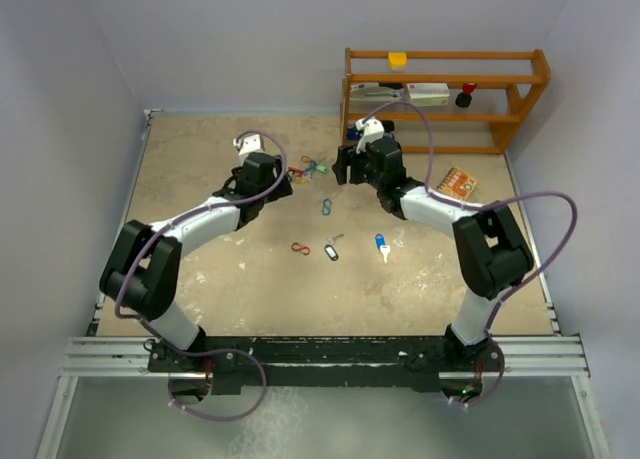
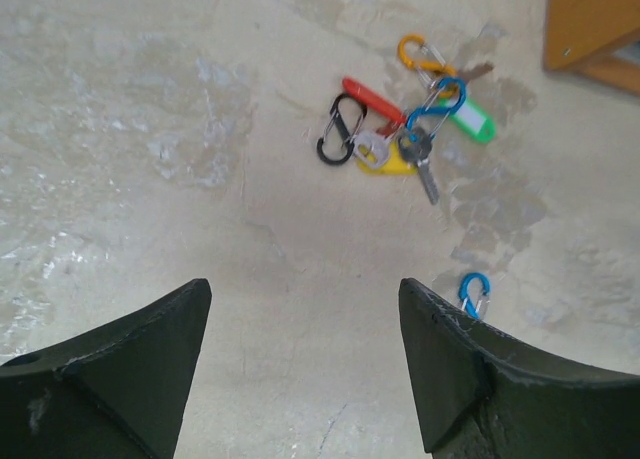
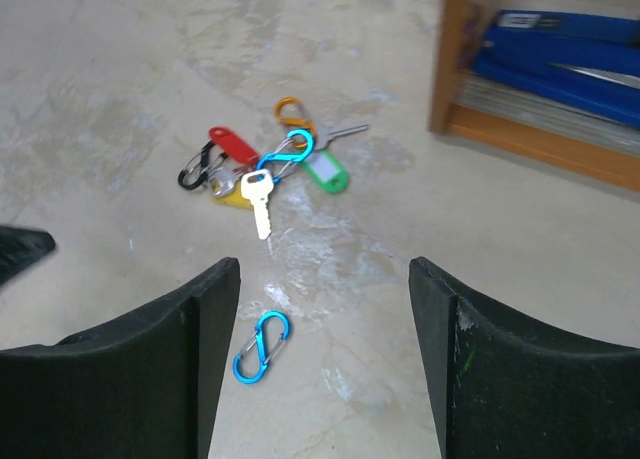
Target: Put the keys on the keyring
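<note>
While the left gripper [image 2: 305, 304] and right gripper [image 3: 325, 279] gape empty, tags [image 3: 328, 171] on the keys [image 3: 259, 197] are illegible.

Keys [image 3: 258, 191] bunched flat; black-tag key [image 1: 332, 250] & blue-tag key [image 1: 383, 246] lie apart.

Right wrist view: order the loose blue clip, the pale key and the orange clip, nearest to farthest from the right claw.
1. Loose blue clip, on the table, clear of the right claw.
2. Pale key, in the bunch ahead.
3. Orange clip, at the bunch's far end.
</note>
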{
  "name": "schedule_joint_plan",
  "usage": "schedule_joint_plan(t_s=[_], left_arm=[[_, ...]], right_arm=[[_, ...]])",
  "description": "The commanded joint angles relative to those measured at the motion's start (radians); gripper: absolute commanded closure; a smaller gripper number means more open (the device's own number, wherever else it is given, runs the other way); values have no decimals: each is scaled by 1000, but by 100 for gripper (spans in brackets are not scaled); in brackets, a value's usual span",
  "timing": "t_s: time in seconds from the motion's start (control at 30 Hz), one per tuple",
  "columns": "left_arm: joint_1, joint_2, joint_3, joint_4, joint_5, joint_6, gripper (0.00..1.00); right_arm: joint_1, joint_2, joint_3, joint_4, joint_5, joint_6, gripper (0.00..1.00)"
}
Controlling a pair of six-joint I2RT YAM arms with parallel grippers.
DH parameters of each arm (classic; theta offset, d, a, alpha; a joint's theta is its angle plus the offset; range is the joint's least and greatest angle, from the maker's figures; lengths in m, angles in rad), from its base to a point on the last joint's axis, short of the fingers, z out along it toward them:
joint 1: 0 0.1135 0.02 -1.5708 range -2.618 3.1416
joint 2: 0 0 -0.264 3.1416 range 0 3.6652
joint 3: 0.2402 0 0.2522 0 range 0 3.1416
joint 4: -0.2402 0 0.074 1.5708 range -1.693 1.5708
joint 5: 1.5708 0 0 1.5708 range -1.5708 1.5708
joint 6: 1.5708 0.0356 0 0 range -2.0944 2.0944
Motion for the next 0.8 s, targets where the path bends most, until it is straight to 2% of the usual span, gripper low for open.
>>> schedule_joint_plan(t_s=[0.0,0.13,0.3,0.4,0.77], left_arm=[[-34,61,78,11,50,26,28],[-91,122,140,-16,32,47,29],[-159,187,213,-56,20,64,31],[-184,224,235,-63,24,70,31],[-235,348,288,-47,14,107,32]], right_arm=[[1,-93,20,-216,194,83,28],[2,-136,5,-334,245,118,28],[0,-219,-70,-337,267,127,28],[1,-263,-101,-348,333,119,28],[-16,-428,-202,-296,396,119,29]])
